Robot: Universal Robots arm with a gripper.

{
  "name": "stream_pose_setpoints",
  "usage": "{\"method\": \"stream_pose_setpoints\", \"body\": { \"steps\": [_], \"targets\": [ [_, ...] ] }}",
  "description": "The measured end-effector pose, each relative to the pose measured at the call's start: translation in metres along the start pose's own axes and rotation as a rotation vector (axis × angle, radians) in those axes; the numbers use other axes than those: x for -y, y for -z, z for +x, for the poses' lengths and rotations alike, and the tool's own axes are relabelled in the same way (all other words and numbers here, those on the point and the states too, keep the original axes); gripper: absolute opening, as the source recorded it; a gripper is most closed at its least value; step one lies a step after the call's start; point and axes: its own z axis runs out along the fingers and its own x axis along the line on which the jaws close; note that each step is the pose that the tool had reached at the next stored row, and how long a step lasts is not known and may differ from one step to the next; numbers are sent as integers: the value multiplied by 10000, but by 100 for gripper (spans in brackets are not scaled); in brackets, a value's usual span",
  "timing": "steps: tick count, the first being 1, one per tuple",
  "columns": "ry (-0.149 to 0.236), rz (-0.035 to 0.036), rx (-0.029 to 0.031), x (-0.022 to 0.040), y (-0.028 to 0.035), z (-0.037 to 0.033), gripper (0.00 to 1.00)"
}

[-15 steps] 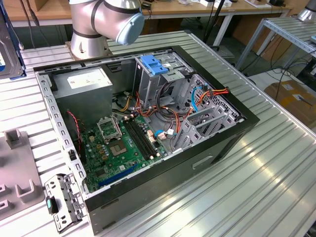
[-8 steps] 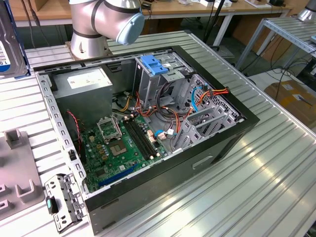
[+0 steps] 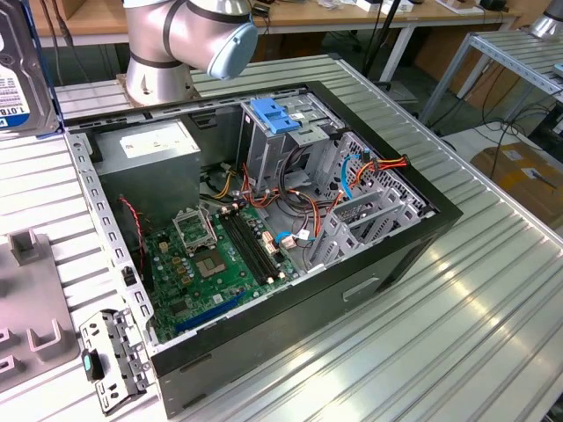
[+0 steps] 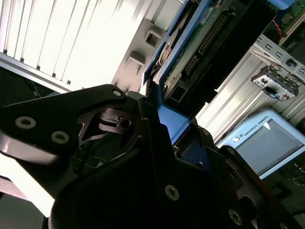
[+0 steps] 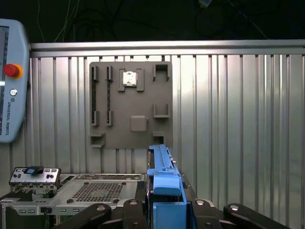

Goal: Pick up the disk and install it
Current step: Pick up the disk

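Exterior view above case (image 3: 264,347); wrist views close-in

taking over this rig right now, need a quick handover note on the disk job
Gripper: shut on the disk, with its blue-edged side between the fingers.
Disk: held up off the table at the exterior view's far left, outside the open computer case.
Done: the pickup.
Left: the install. The disk is not yet in the case. The blue latch sits on top of the drive cage.
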Motion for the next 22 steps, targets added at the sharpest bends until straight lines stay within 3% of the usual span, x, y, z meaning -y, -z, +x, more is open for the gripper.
{"method": "stream_pose_setpoints", "body": {
  "steps": [9,22],
  "targets": [
    [0,1,0,32,-2,39,37],
    [-1,0,0,36,-8,282,37]
  ]
}}
